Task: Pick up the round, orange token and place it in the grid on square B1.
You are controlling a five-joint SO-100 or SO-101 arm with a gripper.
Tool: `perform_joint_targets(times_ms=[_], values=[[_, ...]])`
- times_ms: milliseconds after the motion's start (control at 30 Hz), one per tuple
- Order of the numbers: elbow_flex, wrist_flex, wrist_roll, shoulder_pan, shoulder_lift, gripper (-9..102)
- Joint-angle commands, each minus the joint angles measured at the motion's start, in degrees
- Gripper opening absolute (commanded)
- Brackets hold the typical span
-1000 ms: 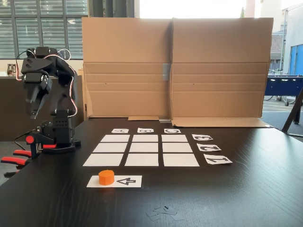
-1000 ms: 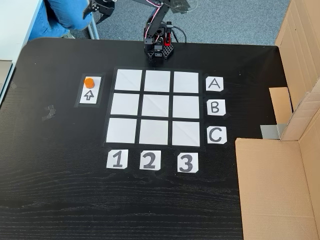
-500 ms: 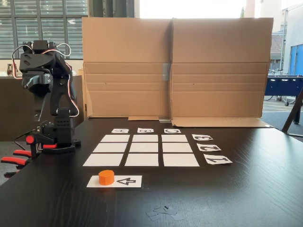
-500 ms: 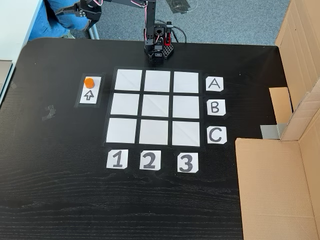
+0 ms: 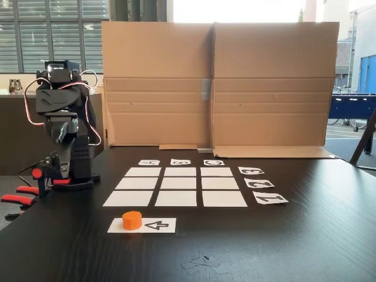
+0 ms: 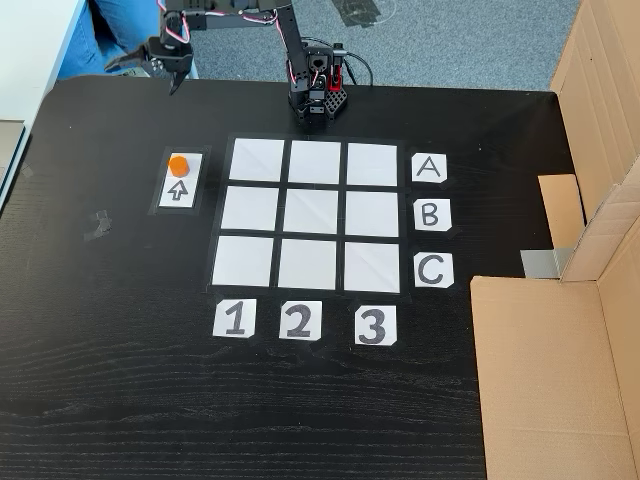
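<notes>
Reach phase: claw (image 6: 172, 72) at upper left of the overhead frame, fingers apart, empty; next it must descend over the token (image 6: 178, 164).

One fixed view sits low at the counter (image 5: 305, 235) edge, facing the cardboard wall (image 5: 217, 82). Another fixed view looks steeply down from above. Both share the grid (image 5: 176, 187) (image 6: 314, 214) and arm base (image 5: 67, 173) (image 6: 318, 98).

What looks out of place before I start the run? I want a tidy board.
Small scraps of tape sit on the table left of the grid; the token rests neatly on the arrow strip.
</notes>
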Motion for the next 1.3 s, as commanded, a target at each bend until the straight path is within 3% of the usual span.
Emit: perform_joint_targets(times_ms=[0, 333, 633, 967, 1267], values=[[-0.1, -1.7, -0.7, -1.2, -1.6, 69], [-1.9, -5.4, -0.6, -6.2, -10.8, 69], [-4.9, -7.8, -3.4, -10.8, -15.3, 78], [-3.6, -8.0, -11.0, -13.3, -15.9, 96], [-1.8, -11.1, -16.8, -14.3, -16.7, 97]])
